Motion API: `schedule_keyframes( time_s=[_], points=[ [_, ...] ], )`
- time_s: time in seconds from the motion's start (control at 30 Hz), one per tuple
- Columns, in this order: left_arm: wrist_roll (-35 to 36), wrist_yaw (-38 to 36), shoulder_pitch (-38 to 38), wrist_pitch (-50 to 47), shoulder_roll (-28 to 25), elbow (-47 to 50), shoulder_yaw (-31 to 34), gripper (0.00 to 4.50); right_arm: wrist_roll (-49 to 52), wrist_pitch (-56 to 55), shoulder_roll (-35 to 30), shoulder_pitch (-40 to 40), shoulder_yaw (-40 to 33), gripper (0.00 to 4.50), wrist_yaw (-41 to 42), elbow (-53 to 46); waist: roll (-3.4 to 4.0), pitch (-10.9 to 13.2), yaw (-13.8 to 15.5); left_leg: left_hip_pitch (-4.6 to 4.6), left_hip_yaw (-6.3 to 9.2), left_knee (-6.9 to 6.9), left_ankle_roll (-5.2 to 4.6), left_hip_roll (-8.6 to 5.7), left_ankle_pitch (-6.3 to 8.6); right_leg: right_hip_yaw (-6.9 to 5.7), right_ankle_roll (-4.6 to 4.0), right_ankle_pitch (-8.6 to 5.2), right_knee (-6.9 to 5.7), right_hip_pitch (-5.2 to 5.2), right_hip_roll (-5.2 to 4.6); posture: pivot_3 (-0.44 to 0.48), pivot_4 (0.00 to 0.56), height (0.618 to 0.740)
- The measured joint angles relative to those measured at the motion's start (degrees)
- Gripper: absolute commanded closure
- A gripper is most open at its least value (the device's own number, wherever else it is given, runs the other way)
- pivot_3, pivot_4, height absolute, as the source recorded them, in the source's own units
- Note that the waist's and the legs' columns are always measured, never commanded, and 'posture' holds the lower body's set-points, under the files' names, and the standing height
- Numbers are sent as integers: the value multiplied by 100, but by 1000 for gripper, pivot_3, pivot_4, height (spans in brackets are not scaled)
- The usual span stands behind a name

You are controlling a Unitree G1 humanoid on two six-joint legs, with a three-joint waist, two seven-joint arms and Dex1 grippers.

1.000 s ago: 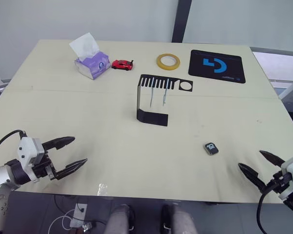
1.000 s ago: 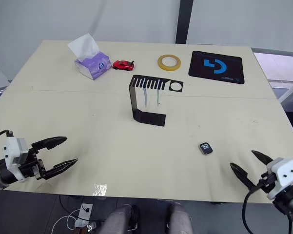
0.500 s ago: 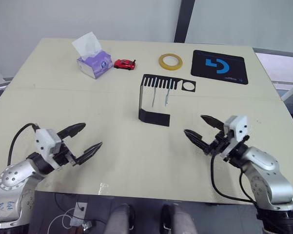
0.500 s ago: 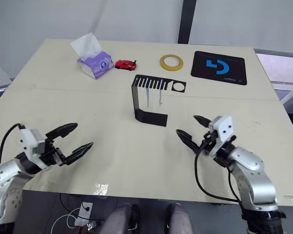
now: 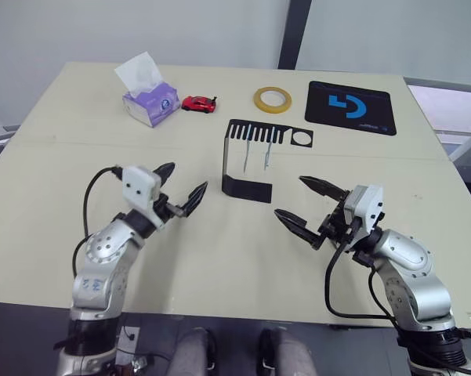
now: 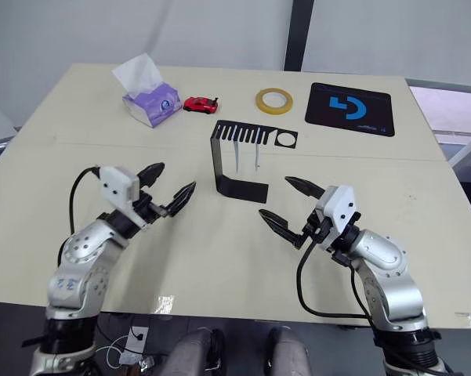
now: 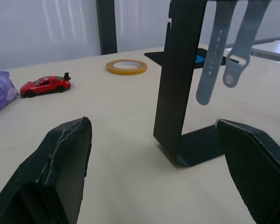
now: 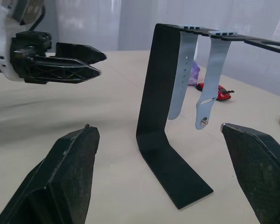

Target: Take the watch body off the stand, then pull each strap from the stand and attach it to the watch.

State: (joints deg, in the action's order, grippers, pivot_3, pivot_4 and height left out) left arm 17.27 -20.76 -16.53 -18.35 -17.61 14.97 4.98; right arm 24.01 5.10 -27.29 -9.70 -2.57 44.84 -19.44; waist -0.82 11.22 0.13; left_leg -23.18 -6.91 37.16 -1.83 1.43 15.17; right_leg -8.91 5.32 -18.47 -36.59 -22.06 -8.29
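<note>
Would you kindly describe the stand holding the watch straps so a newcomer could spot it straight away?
Look to the middle of the pale table, just in front of the yellow tape roll. There stands the stand, a thin black bent sheet with a flat foot, an upright and a slotted top plate. Unlike the flat black mouse pad nearby, two pale blue-grey straps hang from it.

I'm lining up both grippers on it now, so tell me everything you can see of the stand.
The stand is a thin black bent-sheet bracket: flat foot on the table, upright, and a top plate with comb-like slots and a round hole. It stands upright mid-table. Two pale blue-grey straps hang from the slots. Neither gripper touches it.
</note>
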Motion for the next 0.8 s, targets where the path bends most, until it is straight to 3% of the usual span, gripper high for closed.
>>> schedule_keyframes(
  time_s=[0.1, 0.37, 0.8],
  points=[
    [-205, 164, -181, -44, 160, -183, -227, 0, 100, -153, -14, 237, -108, 40, 91, -160, 0, 0, 1, 1, 5, 1, 0, 0, 0, -5, 0, 0, 7, 9, 2, 0, 150, 740],
    [-713, 501, -688, 152, 436, -645, -495, 0, 964, -423, -539, 1567, -1595, 40, 662, -404, -1, 0, 140, 18, 16, 8, -22, -1, 17, -14, 11, 7, 55, 47, -1, 0, 150, 740],
    [-1162, 710, -1203, 409, 869, -1362, -823, 0, 912, -748, -255, 1756, -1565, 40, 418, -710, -1, 0, 144, 16, 14, 14, -19, -1, 21, -13, 15, 11, 59, 47, 3, 0, 150, 740]
  ],
)
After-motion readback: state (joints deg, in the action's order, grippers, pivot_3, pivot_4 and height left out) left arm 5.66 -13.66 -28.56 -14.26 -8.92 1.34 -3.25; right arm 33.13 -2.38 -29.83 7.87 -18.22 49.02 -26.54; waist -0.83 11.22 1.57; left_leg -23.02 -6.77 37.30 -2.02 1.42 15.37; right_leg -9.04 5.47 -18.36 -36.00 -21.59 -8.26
